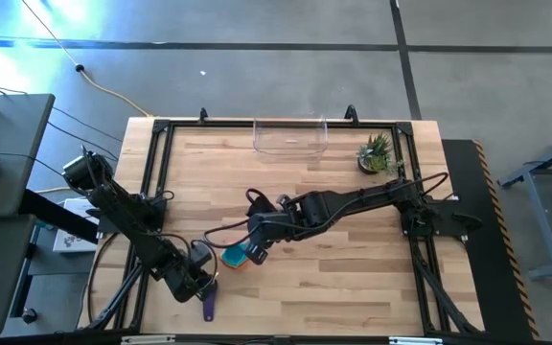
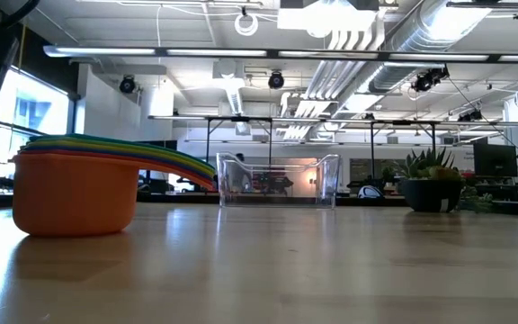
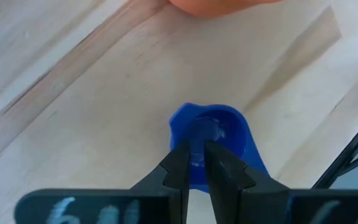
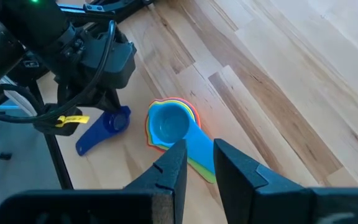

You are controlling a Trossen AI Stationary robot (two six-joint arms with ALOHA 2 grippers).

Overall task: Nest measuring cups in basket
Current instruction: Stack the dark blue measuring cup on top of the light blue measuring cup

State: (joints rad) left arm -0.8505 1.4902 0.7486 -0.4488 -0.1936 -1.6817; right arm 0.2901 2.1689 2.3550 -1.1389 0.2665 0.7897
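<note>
Blue measuring cup (image 4: 107,127). Nested cup stack (image 4: 174,132): teal uppermost, with yellow, green and red edges showing beneath, orange at the base. Basket (image 1: 290,136) clear. Bench (image 1: 353,249) pale wood grain. Fingers (image 3: 178,169) black.

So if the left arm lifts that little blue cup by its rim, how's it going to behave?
The blue cup looks like rigid plastic, so it should keep its shape. It is small with a long flat handle, so it will probably hang tilted, handle down. The left tool pinches a thin, smooth wall, so the cup may pivot or slip.
</note>
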